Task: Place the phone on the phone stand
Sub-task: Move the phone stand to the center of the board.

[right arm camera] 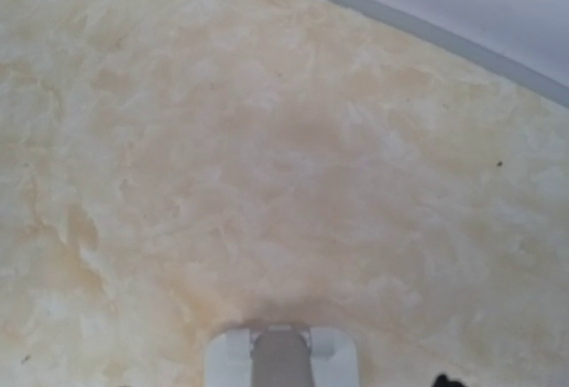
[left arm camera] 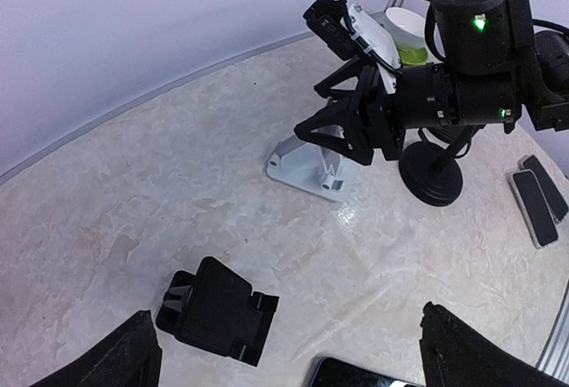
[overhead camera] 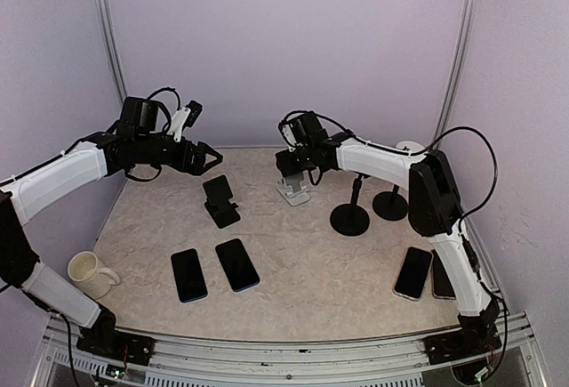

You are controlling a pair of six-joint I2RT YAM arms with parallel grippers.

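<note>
A cream mug (overhead camera: 86, 270) sits on the marbled table (overhead camera: 320, 262).

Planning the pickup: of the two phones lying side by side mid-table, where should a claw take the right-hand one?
Probably across the long edges of the phone, from above: it lies flat on the table, and the gap to the other phone leaves room for a finger.

So I count four phones (overhead camera: 236, 264) total. Two wedge stands (overhead camera: 220, 200), two round-base pole stands (overhead camera: 349, 220), one mug (overhead camera: 89, 271), one white cup (left arm camera: 404, 31)

Soft even light, faint shadows, right wrist view blurred
</note>
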